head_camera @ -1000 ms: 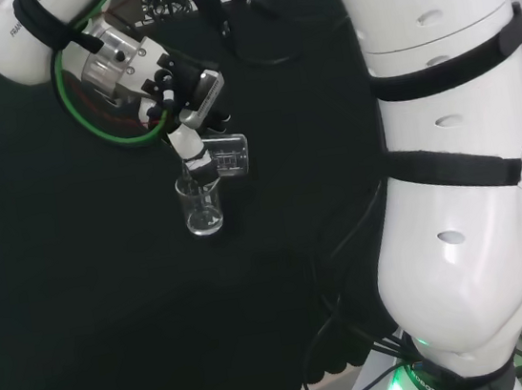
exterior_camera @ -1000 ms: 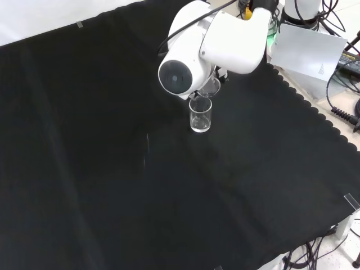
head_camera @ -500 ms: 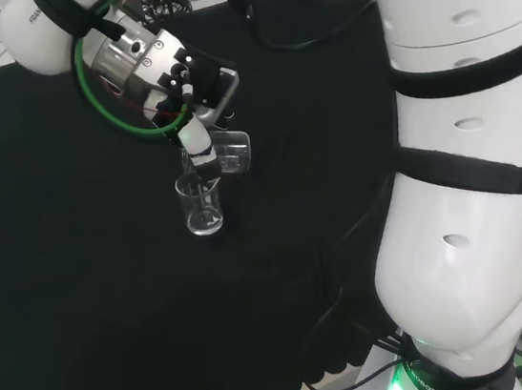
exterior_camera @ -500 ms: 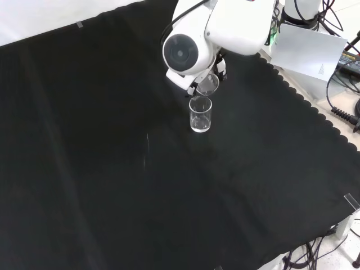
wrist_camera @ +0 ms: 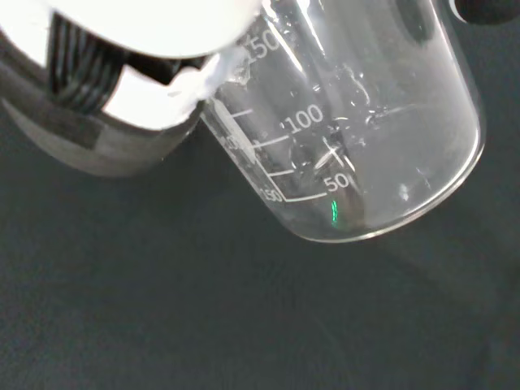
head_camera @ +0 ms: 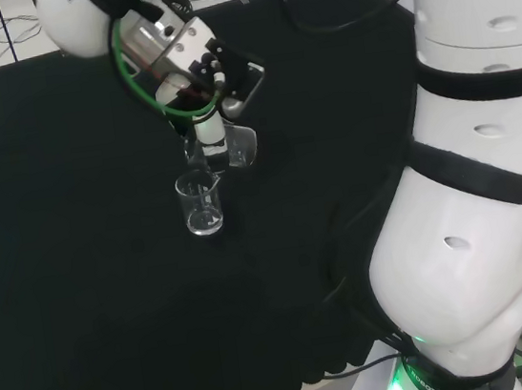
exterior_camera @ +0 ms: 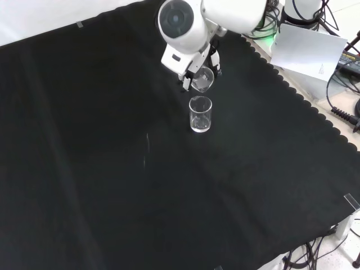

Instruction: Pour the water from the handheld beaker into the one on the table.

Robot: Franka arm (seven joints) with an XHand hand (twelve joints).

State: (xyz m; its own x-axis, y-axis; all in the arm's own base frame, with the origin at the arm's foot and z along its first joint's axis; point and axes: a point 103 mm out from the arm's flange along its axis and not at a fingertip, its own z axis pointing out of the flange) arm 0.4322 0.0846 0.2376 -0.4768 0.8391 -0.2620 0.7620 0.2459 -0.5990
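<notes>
Hand: the hand [head_camera: 209, 130] grips the handheld beaker [head_camera: 233, 149], its fingers curled round the glass; in the front view the arm's white link with its round grey cap stands before most of the hand [exterior_camera: 198, 70]
Handheld beaker: clear glass with printed graduation marks, held in the air above the black cloth [head_camera: 79, 277] and tilted; in the front view the handheld beaker [exterior_camera: 202, 79] hangs just above and behind the table beaker's rim
Table beaker: the table beaker [head_camera: 202, 204] stands upright on the cloth, apart from the held one; also plain in the front view [exterior_camera: 200, 114]
Water: droplets cling inside the handheld beaker [wrist_camera: 357, 122] in the wrist view; how much liquid either vessel holds is hard to make out
Cut off: the held beaker's far end runs off the wrist view
</notes>
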